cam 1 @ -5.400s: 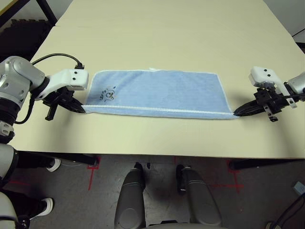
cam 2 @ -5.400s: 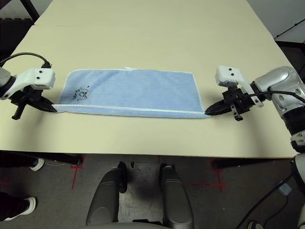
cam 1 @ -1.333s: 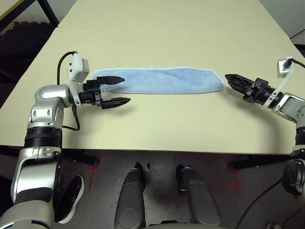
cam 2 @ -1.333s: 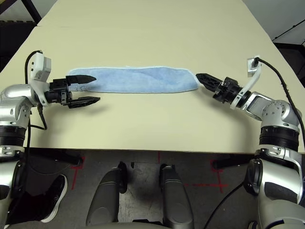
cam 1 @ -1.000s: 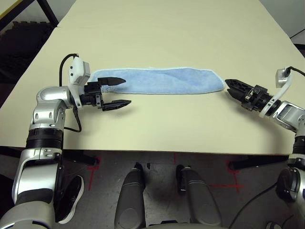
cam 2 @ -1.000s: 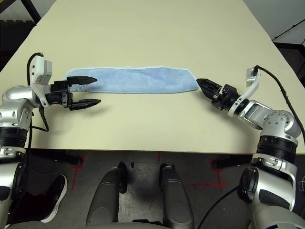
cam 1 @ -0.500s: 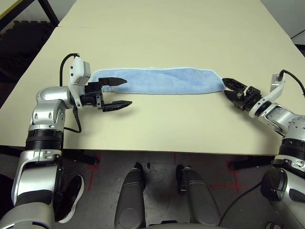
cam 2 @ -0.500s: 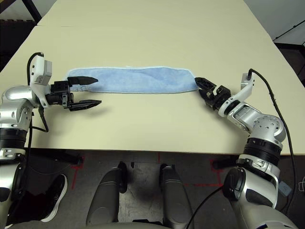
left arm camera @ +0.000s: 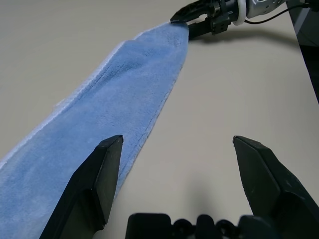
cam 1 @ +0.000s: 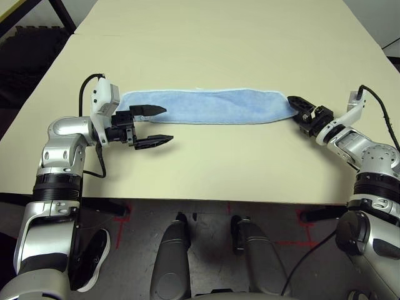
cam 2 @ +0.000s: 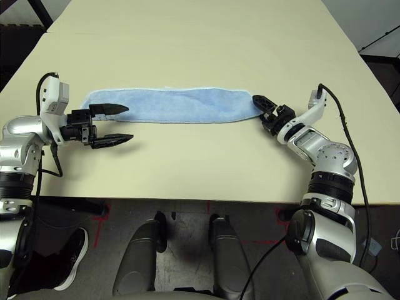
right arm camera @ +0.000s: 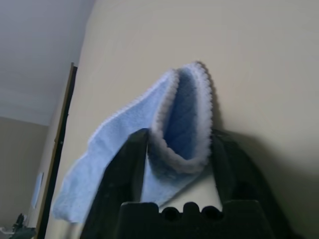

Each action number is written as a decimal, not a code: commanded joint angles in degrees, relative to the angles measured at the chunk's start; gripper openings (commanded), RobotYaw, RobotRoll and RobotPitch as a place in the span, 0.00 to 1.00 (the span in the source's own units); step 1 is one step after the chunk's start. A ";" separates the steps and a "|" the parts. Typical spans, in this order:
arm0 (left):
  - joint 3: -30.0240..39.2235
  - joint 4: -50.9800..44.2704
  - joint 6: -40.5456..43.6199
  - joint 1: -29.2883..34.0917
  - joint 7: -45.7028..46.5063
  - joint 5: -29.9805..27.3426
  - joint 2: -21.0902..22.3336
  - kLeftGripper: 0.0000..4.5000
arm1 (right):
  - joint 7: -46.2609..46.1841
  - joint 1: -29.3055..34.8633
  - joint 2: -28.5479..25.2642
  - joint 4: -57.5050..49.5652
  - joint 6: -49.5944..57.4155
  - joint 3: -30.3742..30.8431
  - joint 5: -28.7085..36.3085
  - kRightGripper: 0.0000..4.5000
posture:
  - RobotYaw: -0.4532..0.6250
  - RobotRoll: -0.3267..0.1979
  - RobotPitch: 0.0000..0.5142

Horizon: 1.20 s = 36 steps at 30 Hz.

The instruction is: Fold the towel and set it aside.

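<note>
Right gripper closing on towel end in wrist view; left gripper agape.

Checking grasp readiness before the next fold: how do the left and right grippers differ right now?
The left gripper stands wide open, one finger over the towel, gripping nothing. The right gripper has its fingers around the towel's other end, the folded edge between them. The right is near table level, the left higher, facing each other.

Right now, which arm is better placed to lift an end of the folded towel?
Right: its fingers already straddle the towel end; the left gripper hangs open beside its end.
</note>
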 commanded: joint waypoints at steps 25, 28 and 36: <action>-2.02 2.78 -1.30 -2.67 -0.91 0.05 -0.25 1.00 | 2.76 6.08 -13.96 2.46 -1.61 -4.02 0.90 0.01 | 0.39 0.62 0.42; -2.20 3.85 -1.82 -3.40 -1.08 0.14 -0.42 1.00 | 5.98 6.23 -16.34 3.66 -2.94 -2.55 -0.37 0.01 | 0.38 0.62 0.42; -2.30 4.94 -2.73 -4.05 -1.26 0.21 -0.72 1.00 | 8.87 2.86 -15.94 3.31 -1.83 -2.30 1.21 0.01 | 0.39 0.62 0.42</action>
